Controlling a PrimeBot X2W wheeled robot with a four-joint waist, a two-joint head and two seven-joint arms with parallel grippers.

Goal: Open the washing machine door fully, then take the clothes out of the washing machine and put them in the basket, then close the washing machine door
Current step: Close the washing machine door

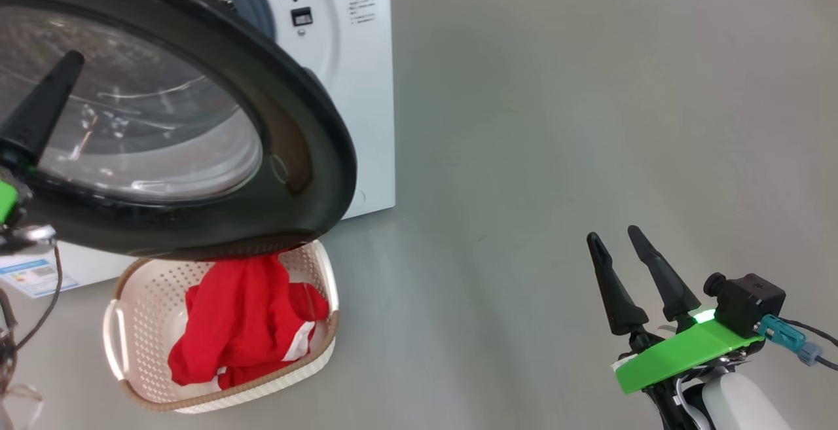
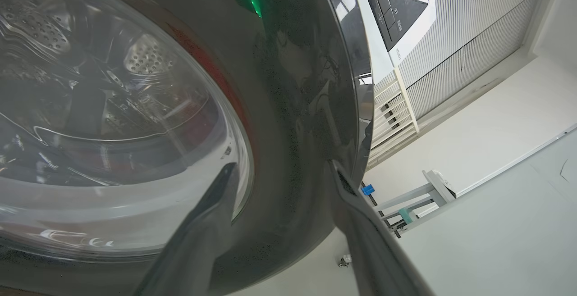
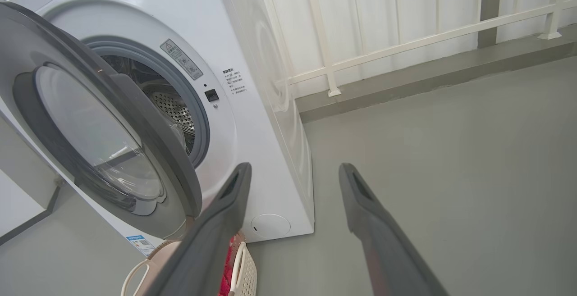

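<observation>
The washing machine door (image 1: 308,122), with its wide black rim and clear glass bowl, stands swung out from the white washing machine (image 1: 353,89) and overhangs the basket (image 1: 144,312). Red clothes (image 1: 242,325) with white trim lie in that cream perforated basket on the floor. My left gripper (image 2: 281,167) is open, fingers spread close against the door's outer face; one finger (image 1: 46,103) shows in front of the glass. My right gripper (image 1: 614,237) is open and empty, off to the right over the bare floor. The steel drum (image 3: 173,107) shows behind the door (image 3: 148,125).
Grey floor (image 1: 556,122) stretches right of the machine. A white railing and wall (image 3: 405,25) run behind it. A paper label (image 1: 36,276) sits low on the washer's front. Cables hang by my left wrist.
</observation>
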